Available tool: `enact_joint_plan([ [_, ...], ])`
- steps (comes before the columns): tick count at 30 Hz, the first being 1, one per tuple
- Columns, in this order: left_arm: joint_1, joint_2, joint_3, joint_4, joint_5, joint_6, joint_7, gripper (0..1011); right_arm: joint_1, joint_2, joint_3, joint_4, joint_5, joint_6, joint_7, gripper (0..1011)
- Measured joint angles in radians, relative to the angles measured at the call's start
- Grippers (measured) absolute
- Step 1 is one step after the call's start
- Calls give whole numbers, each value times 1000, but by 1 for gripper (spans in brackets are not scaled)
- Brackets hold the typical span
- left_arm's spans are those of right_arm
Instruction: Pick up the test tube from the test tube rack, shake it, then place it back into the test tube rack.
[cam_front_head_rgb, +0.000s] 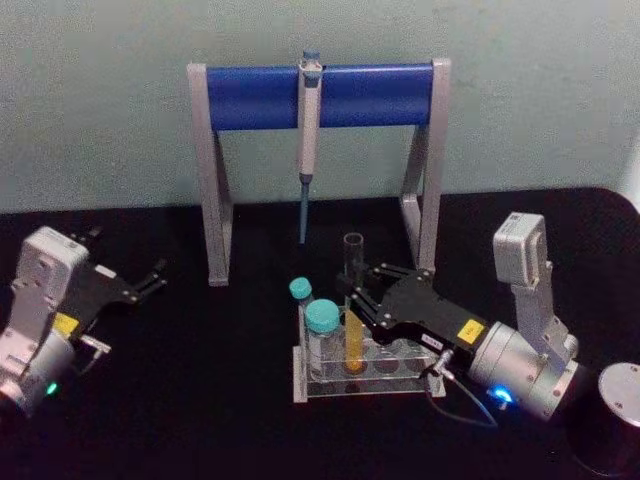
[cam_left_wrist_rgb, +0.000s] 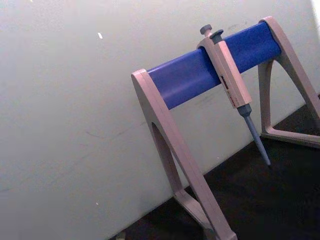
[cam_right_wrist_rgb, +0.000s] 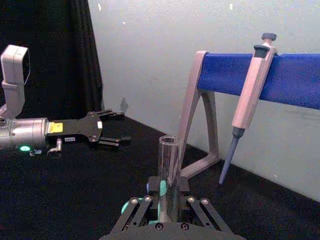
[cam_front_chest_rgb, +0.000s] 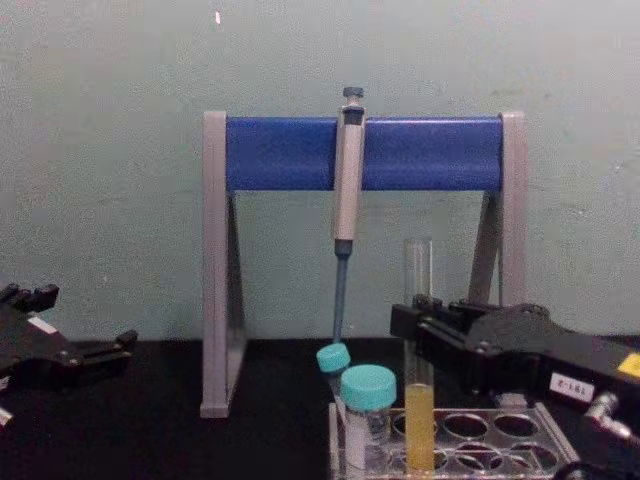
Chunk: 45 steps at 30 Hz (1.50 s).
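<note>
Black tabletop (cam_front_head_rgb: 200, 400), test tube (cam_front_chest_rgb: 419, 400) upright

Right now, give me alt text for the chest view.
The right gripper lowers the test tube of yellow liquid upright into the test tube rack. A pipette hangs on the blue-barred stand behind; the left gripper sits far left.

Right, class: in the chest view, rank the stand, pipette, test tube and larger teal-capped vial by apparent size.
Largest: stand.
Then: pipette and test tube, similarly long; the tube stands nearer, so unranked.
Smallest: vial.
</note>
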Motion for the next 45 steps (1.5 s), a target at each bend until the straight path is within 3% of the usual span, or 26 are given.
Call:
enact_joint_plan([
  [40,0,0,0,0,0,0,0,1001,-2,-23,-1,38,-5,21,-8,229],
  [45,0,0,0,0,0,0,0,1001,-2,-22,-1,38,-6,21,-8,362],
])
